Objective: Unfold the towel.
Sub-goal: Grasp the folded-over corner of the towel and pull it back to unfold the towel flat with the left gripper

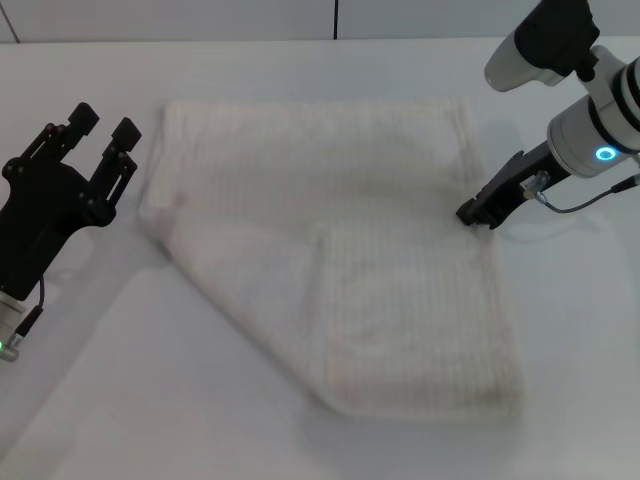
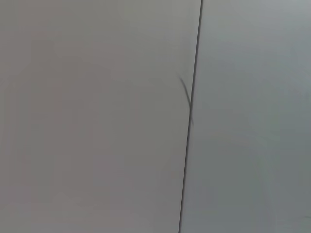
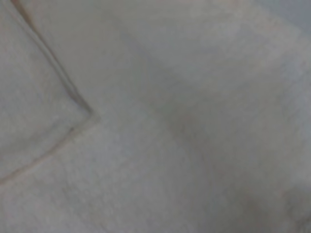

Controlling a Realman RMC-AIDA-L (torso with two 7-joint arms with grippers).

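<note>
The cream-white towel (image 1: pixel 300 170) lies flat on the white table (image 1: pixel 120 400). Its near-left corner is folded over onto the middle, making a doubled flap (image 1: pixel 410 320) with a diagonal near-left edge. My right gripper (image 1: pixel 480 212) is low at the towel's right edge, touching or almost touching it. The right wrist view is filled by the towel (image 3: pixel 204 145), with the flap's corner (image 3: pixel 90 116) showing. My left gripper (image 1: pixel 105 132) is open and empty, raised just left of the towel's far-left corner. The left wrist view shows no towel.
The table's far edge meets a wall with a dark vertical seam (image 1: pixel 335 18), which also shows in the left wrist view (image 2: pixel 190 116). Bare table surrounds the towel on the left, near and right sides.
</note>
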